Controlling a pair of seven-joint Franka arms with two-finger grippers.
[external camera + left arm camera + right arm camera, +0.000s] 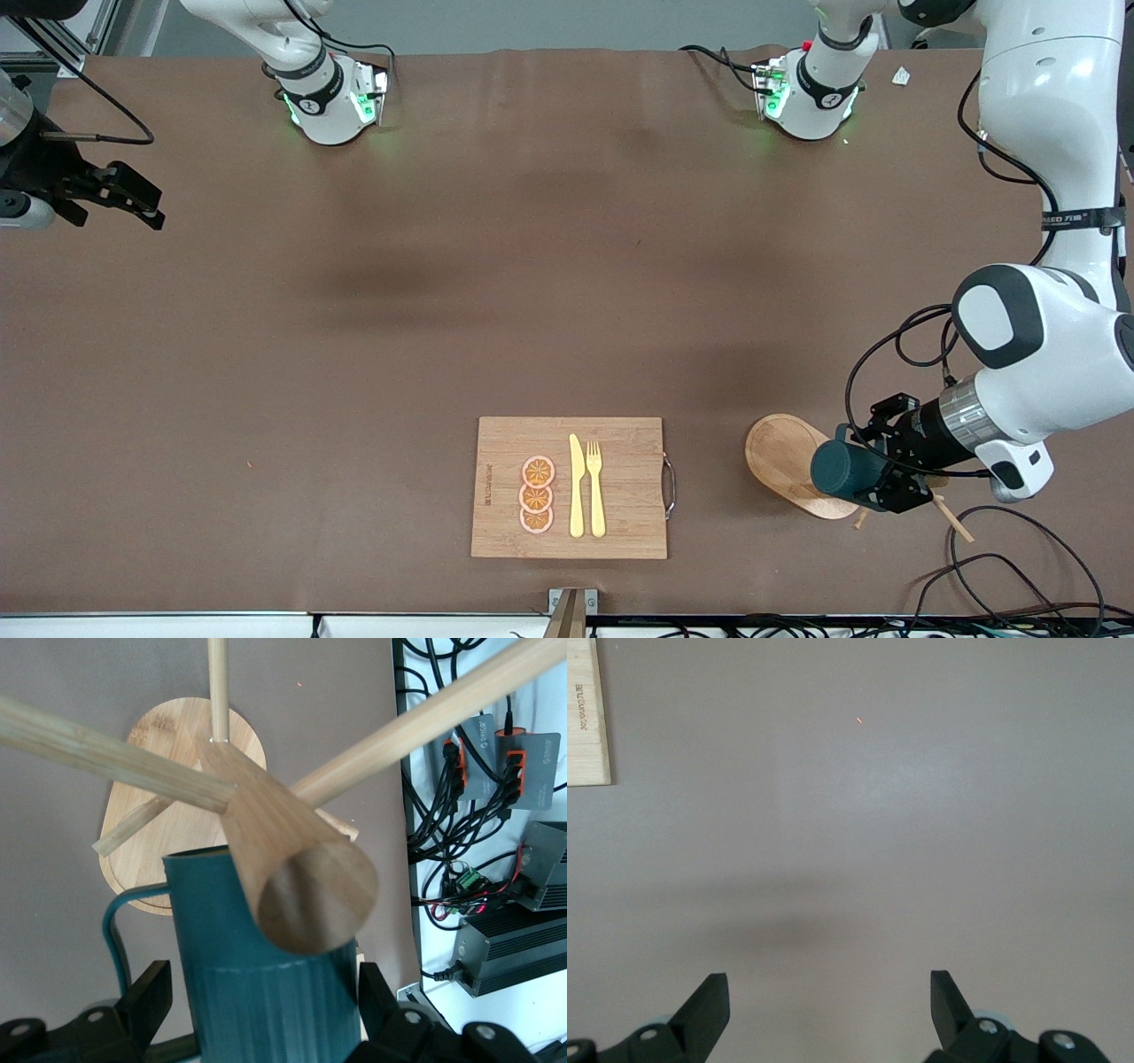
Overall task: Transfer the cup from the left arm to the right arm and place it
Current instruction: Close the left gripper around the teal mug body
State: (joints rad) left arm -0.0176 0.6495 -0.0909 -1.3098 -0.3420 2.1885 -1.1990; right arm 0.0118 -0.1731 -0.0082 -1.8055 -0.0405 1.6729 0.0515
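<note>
One dark teal cup [846, 470]. One oval wooden base [780, 452] with wooden pegs. One bamboo cutting board [620, 483]. Three orange slices [537, 494]. One yellow knife [577, 486], one yellow fork [595, 487]. Two grippers: left gripper [886, 483], right gripper [142, 199].

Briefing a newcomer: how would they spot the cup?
Start at the rectangular cutting board with cutlery. Toward the left arm's end lies a small oval wooden board; over it, between the left claw fingers, is the cup, the only dark teal ribbed thing.
</note>
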